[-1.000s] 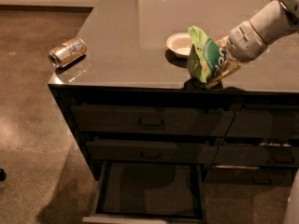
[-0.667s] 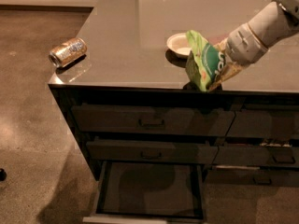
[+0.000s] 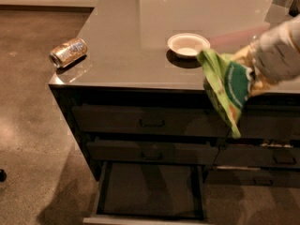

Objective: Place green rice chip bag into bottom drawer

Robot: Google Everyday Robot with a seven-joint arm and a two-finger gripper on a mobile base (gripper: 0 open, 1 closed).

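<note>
The green rice chip bag (image 3: 227, 90) hangs in the air in front of the cabinet's top edge, at the right, over the upper drawer fronts. My gripper (image 3: 251, 76) comes in from the right and is shut on the bag's right side. The bag droops down and left from it. The bottom drawer (image 3: 152, 191) is pulled open below and to the left of the bag, with a dark flat floor and a pale front edge.
A white bowl (image 3: 188, 44) sits on the grey counter (image 3: 126, 36) just behind the bag. A gold-silver can (image 3: 68, 52) lies on its side at the counter's left corner. Two shut drawers with bar handles (image 3: 151, 123) are above the open one. Brown floor lies to the left.
My gripper has carried the bag off the counter, forward and up past the front edge. The bowl is now uncovered.
</note>
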